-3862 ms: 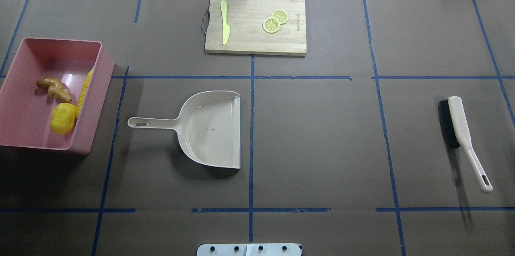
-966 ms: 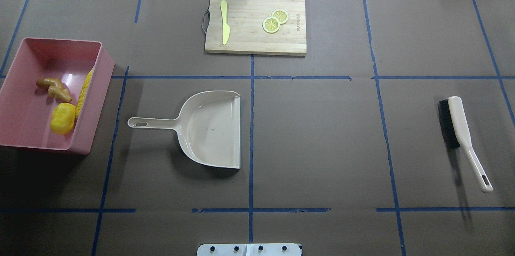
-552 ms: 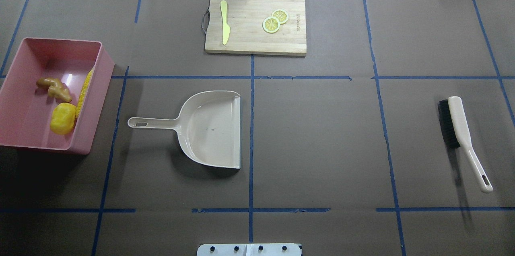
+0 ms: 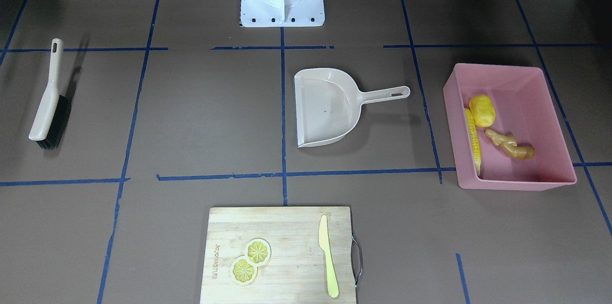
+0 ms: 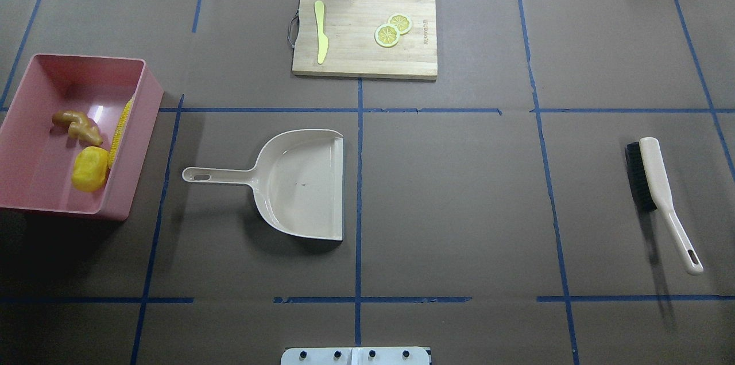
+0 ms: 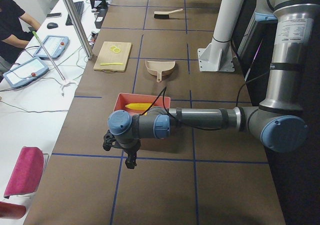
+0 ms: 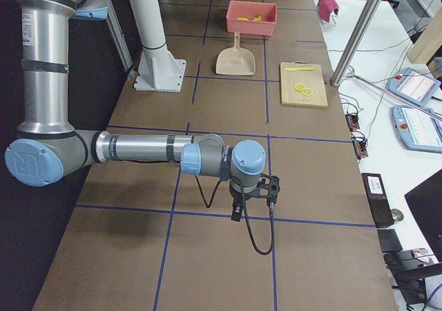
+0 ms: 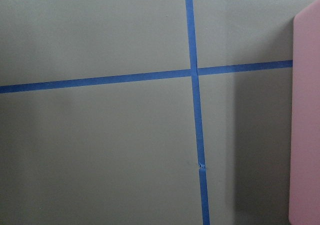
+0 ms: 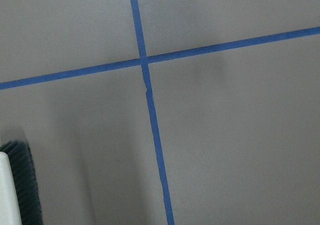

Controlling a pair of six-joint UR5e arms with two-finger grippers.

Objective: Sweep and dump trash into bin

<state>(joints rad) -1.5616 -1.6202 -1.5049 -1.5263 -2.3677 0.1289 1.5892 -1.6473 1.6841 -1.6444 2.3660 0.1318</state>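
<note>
Nothing is found moved: corn [image 5: 119,131], lump [image 5: 90,169] and ginger [image 5: 76,125] are lodged in the bin [image 5: 143,141], task judged done; both left gripper [image 6: 129,157] and right gripper [image 7: 252,200] are spread.

Nothing legible: the rectangular wooden cutting board [image 4: 291,232], lower centre, bears a printed mark [image 4: 216,261] too small to read.

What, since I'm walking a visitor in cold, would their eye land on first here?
The pink bin on the robot's far left, holding the corn cob, yellow lump and ginger root. Next, the empty dustpan in the middle and the brush on the far right.
</note>
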